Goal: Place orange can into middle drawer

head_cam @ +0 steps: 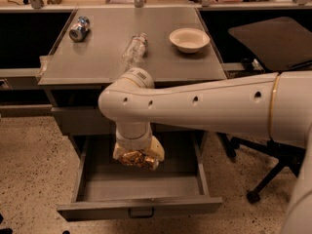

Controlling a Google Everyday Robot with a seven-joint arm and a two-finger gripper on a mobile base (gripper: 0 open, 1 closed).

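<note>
My gripper (137, 159) hangs from the white arm over the open middle drawer (141, 186), the lowest one in the grey cabinet. It is shut on the orange can (132, 158), a shiny orange-gold can lying sideways between the fingers. The can hangs well above the drawer's floor, towards its back middle. The drawer's dark bar handle (141, 212) shows at the front edge.
On the cabinet top (97, 62) lie a blue-and-silver can (79, 28), a clear plastic bottle (134, 49) and a white bowl (189, 39). A black office chair (273, 48) stands at the right. Speckled floor lies to the left of the drawer.
</note>
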